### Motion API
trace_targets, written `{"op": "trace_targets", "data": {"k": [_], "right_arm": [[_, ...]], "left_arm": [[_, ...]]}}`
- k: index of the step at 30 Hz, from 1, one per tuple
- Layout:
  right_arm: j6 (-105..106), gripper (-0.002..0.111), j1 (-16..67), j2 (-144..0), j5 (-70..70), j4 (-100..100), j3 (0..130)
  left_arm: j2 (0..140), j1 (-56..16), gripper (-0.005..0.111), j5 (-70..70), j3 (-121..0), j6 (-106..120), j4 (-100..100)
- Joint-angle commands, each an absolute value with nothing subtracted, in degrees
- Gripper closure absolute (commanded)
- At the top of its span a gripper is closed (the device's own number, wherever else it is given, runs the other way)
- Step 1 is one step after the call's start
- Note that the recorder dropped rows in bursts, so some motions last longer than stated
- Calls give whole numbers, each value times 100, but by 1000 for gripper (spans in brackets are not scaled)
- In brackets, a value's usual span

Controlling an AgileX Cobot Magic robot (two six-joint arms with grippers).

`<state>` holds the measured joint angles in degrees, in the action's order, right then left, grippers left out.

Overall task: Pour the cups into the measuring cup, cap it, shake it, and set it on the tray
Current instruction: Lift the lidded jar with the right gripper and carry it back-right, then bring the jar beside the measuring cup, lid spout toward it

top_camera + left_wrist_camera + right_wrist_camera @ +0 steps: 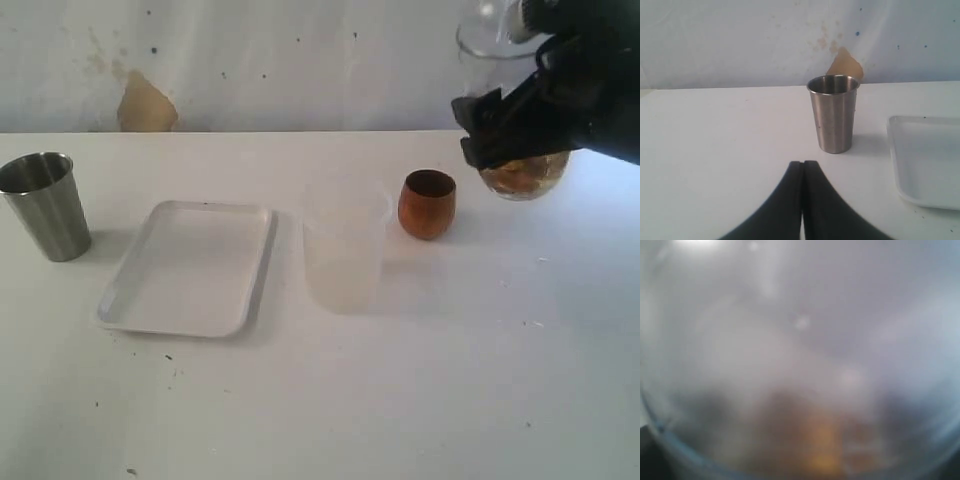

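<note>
Bright, washed-out light; soft shadows; right wrist view wholly blurred.

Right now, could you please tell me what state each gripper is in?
Left gripper: closed, holding nothing.
Right gripper: holding a clear cup, raised above the tabletop.

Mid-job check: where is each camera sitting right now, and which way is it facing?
Exterior: raised above the table, facing the wall; shows the right gripper around a clear cup.
Left wrist: low over the table, facing the steel cup and tray edge; shut left gripper in front.
Right wrist: pressed against the clear cup, all blur; no gripper visible.
Shared: steel cup and tray show in both exterior and left wrist.
</note>
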<state>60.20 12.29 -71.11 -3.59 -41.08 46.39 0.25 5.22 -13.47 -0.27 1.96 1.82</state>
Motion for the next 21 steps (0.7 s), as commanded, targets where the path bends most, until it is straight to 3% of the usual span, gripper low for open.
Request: {"op": "trace_targets", "data": {"k": [1,21], "right_arm": [[6399,108,1194,-7567,-1003,-4091,4761],[8870,108,1194,-9171,-1292,-4091,5709]], "left_arm": [[0,504,107,-1335,0,181,134],[0,504,107,-1335,0,181,134]]}}
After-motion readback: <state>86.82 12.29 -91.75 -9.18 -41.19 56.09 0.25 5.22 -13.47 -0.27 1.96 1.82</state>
